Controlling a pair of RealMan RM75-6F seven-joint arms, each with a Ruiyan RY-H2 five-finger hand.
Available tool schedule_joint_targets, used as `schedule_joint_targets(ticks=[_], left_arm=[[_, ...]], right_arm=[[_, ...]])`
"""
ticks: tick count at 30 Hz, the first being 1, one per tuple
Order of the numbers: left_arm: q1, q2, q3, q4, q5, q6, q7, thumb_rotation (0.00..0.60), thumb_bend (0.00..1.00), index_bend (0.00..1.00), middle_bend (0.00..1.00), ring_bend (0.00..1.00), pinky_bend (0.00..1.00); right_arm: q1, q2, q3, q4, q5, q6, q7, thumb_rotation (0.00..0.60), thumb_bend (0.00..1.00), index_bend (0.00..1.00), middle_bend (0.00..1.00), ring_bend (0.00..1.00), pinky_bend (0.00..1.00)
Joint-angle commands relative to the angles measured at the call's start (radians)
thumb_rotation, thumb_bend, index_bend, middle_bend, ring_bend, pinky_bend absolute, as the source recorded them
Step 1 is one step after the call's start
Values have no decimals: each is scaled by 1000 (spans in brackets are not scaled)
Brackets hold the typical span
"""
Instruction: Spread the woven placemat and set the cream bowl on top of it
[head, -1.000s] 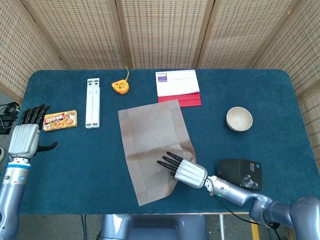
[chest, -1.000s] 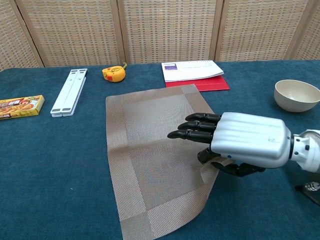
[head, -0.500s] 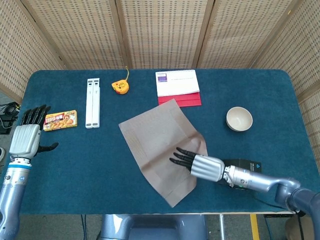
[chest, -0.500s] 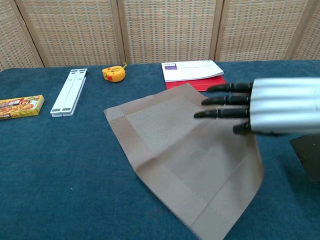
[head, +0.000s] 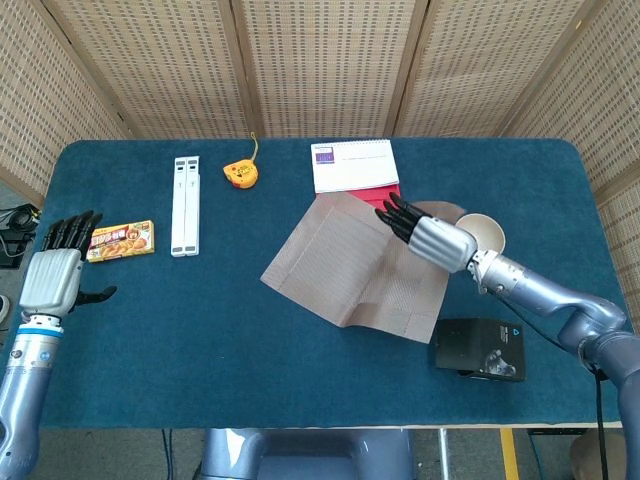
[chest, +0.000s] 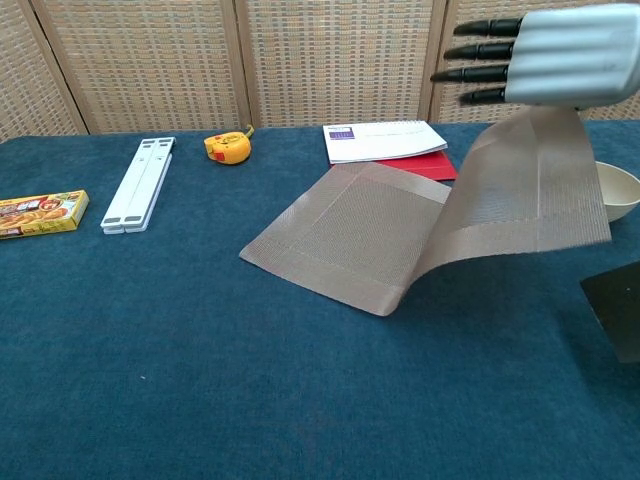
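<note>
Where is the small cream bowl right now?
In the head view the cream bowl sits on the blue table right of centre, partly hidden behind the right hand lifting the woven placemat; a black box lies nearer the robot.

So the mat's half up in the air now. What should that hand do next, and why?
Probably lower the mat flat, clear of the bowl. The right hand holds one edge lifted, so that side curls up while the rest lies on the table. The raised part hangs beside the bowl, partly covering it, so it needs spreading before the bowl goes on.
</note>
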Motion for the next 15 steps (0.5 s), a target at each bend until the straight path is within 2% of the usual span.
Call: schedule_joint_targets(ticks=[1, 3, 10, 15], left_arm=[[-3, -2, 2, 1, 2, -4, 2, 600, 0, 0, 0, 0, 0], [-3, -3, 4, 2, 7, -5, 1, 600, 0, 0, 0, 0, 0], [-8, -7, 14, 12, 33, -14, -9, 600, 0, 0, 0, 0, 0], [-25, -23, 25, 39, 66, -36, -15, 600, 0, 0, 0, 0, 0]], right_arm=[[-39, 2, 37, -2, 57, 52, -17, 600, 0, 0, 0, 0, 0], [-57, 16, 43, -21, 78, 71, -9, 600, 0, 0, 0, 0, 0], [-197, 106, 68, -243, 215, 148, 92, 600, 0, 0, 0, 0, 0], [-323, 203, 42, -484, 297, 188, 187, 600, 0, 0, 0, 0, 0]])
